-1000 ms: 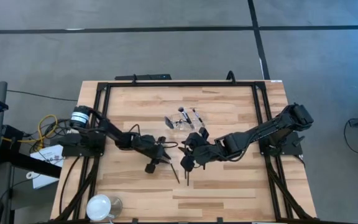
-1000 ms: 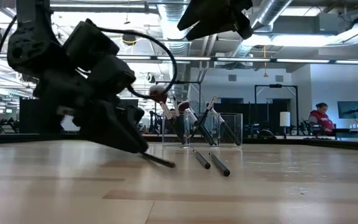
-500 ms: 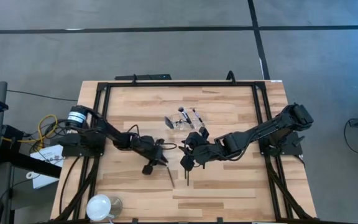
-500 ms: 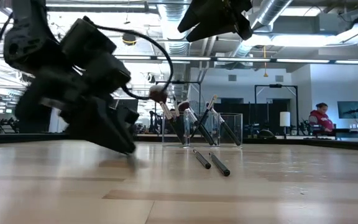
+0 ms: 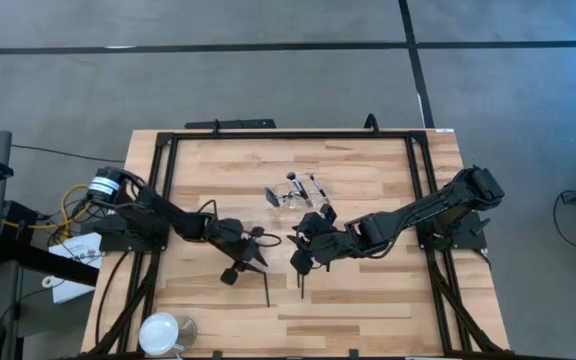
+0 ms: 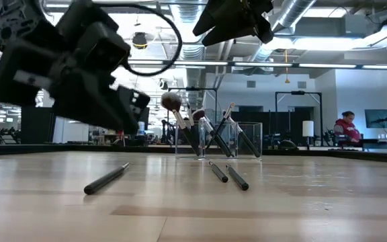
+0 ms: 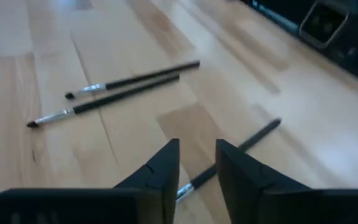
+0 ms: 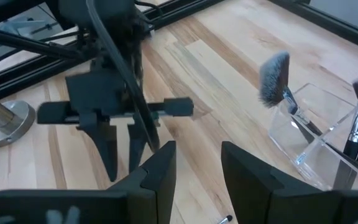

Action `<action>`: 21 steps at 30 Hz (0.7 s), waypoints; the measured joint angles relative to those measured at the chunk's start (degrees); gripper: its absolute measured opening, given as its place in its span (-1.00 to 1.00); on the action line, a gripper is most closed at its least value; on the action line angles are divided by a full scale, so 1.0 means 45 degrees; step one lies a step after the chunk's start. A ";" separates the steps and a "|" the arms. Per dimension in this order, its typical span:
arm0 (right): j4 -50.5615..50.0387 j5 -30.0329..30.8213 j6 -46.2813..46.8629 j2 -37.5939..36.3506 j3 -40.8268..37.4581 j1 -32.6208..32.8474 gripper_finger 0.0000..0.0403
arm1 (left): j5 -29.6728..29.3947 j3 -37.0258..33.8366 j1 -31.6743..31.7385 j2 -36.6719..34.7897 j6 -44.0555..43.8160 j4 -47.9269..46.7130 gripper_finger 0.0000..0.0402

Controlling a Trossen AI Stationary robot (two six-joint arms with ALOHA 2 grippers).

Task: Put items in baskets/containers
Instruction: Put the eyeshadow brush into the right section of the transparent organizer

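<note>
In the high view's lower middle, a loose brush (image 5: 265, 288) lies lengthwise up-down on the table (image 5: 368, 300), just right of the left gripper (image 5: 258, 252), whose empty fingers stand slightly apart, nearer than the right gripper (image 5: 296, 262).

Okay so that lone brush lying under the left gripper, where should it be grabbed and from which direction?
Take the lone brush around mid-handle, coming straight down from above with the fingers across its length. It lies flat on the table, slim and straight, apart from the other two brushes. The left gripper is open above it.
</note>
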 joint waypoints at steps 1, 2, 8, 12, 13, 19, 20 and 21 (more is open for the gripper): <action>0.0004 0.0000 -0.0002 0.0000 0.0000 -0.0002 -0.41 | 0.0000 0.0005 0.0000 0.0189 0.0262 0.0049 -0.45; 0.0004 0.0000 0.0004 0.0000 0.0000 -0.0002 -0.41 | 0.0004 0.0005 0.0012 0.0389 0.0550 0.0077 -0.40; 0.0237 0.0002 0.0015 0.0000 0.0000 -0.0002 -0.41 | 0.0084 0.0039 0.0379 0.1718 0.1956 0.0203 -0.18; 0.0247 0.0005 0.0013 0.0000 0.0000 0.0000 -0.41 | 0.0452 0.0063 0.0634 0.2352 0.1900 0.0467 -0.15; 0.0244 0.0005 0.0013 0.0000 0.0000 -0.0002 -0.41 | 0.0579 0.0068 0.0685 0.2467 0.1873 0.0526 -0.16; 0.0198 0.0005 0.0006 0.0000 0.0000 0.0001 -0.41 | 0.0403 0.0078 0.0676 0.2598 0.1468 0.0483 -0.51; 0.0198 0.0005 0.0003 0.0000 0.0000 -0.0002 -0.41 | 0.0373 0.0078 0.0675 0.2592 0.1459 0.0486 -0.60; 0.0198 0.0005 0.0003 0.0000 0.0000 -0.0001 -0.41 | 0.0381 0.0078 0.0675 0.2592 0.1443 0.0487 -0.69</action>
